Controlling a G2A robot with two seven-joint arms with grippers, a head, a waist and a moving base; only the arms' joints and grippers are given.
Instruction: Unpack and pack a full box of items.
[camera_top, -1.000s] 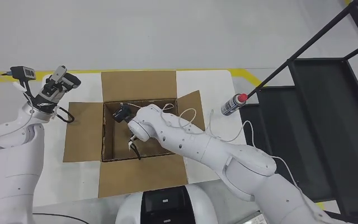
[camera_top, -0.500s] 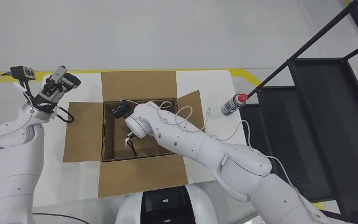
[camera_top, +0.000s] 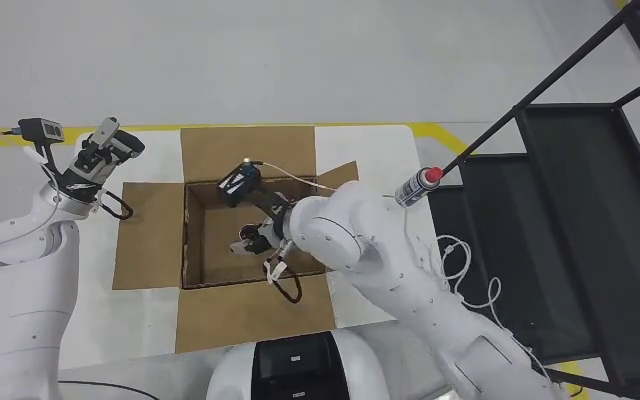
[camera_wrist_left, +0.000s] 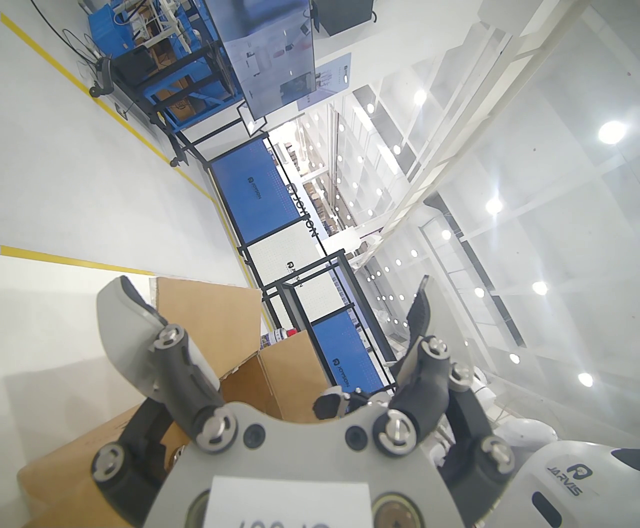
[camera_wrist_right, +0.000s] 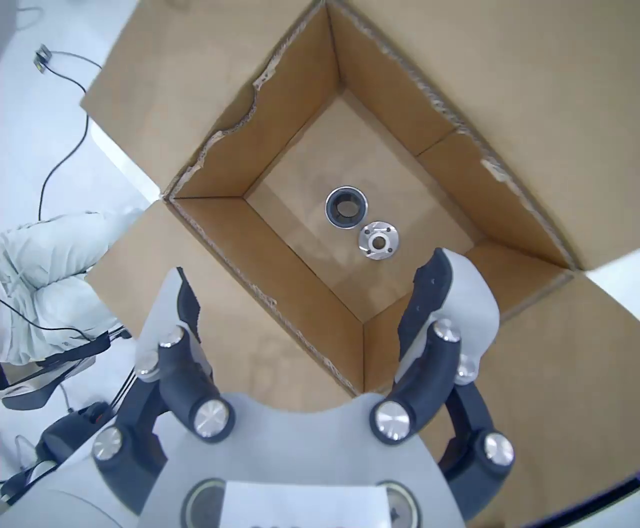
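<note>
Cardboard box (camera_top: 250, 308) opens upward, long axis side to side; left gripper (camera_wrist_left: 274, 294) and right gripper (camera_wrist_right: 307, 271) jaws gape empty

Open cardboard box (camera_wrist_right: 292, 150), flaps spread; a dark ring (camera_wrist_right: 346, 207) and a silver holed disc (camera_wrist_right: 378, 242) lie flat mid-floor, just beside each other.

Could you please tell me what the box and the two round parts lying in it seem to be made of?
Box: corrugated cardboard, matte brown; torn edges show fluting.
Ring: probably metal, bright rim around a dark inner band, maybe rubber or plastic.
Disc: likely machined metal, silvery and shiny, with drilled holes.
</note>
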